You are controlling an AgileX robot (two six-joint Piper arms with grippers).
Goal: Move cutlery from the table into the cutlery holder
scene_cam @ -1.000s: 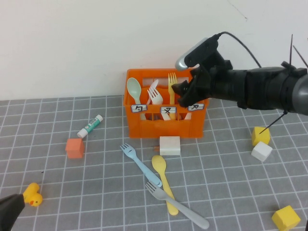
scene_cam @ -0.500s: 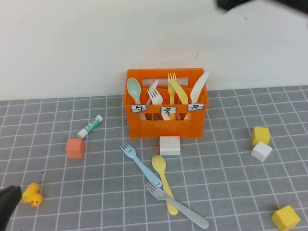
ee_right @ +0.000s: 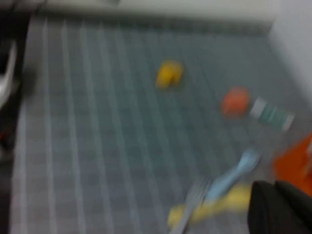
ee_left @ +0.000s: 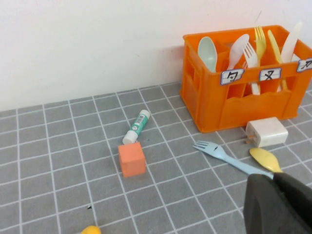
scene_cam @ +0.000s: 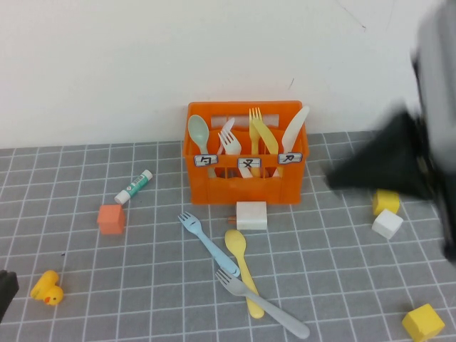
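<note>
The orange cutlery holder [scene_cam: 242, 187] stands at the back of the table [scene_cam: 142, 271] and holds a mint spoon, a white fork, a yellow fork and a white knife [scene_cam: 295, 130]. A light blue fork [scene_cam: 206, 242], a yellow spoon [scene_cam: 241, 267] and a grey fork [scene_cam: 267, 308] lie crossed in front of it. My right gripper [scene_cam: 342, 174] is a dark blur in the air right of the holder, shut and empty [ee_right: 279, 207]. My left gripper [scene_cam: 3, 292] sits at the near left corner, shut and empty [ee_left: 279, 202]. The left wrist view shows the holder [ee_left: 243, 97] and the blue fork [ee_left: 219, 153].
A white block [scene_cam: 251, 215] sits just in front of the holder. A glue stick [scene_cam: 134, 187], an orange cube [scene_cam: 110, 219] and a yellow duck [scene_cam: 48, 288] lie on the left. Yellow [scene_cam: 385, 201] and white [scene_cam: 387, 225] cubes lie on the right, another yellow cube [scene_cam: 422, 322] near right.
My right gripper left the holder, with the white knife now standing in it, rose out of view, then swung down into view on the right. The left gripper barely moved.
</note>
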